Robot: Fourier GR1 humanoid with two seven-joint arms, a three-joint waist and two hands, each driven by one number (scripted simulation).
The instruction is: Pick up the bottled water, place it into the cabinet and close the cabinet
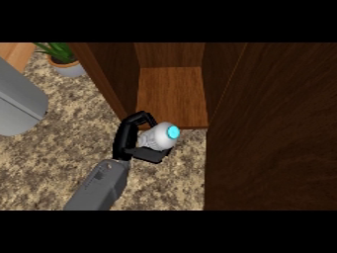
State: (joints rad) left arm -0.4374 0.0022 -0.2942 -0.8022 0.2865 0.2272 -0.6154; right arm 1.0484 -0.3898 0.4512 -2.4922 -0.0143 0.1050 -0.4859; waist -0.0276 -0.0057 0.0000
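Head view — right hand point(131, 141) curls around the bottled water point(160, 136) at the open cabinet point(172, 94) shelf's front edge — above the speckled counter point(39, 163).

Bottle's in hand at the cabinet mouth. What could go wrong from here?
1. The bottled water is held just at the front edge of the cabinet shelf; it could catch that edge on the way in.
2. The open cabinet door stands close on the right of the bottle, so a drift that way may knock it.
3. The hand has its fingers curled round the bottle; the side wall may crowd them when letting go.
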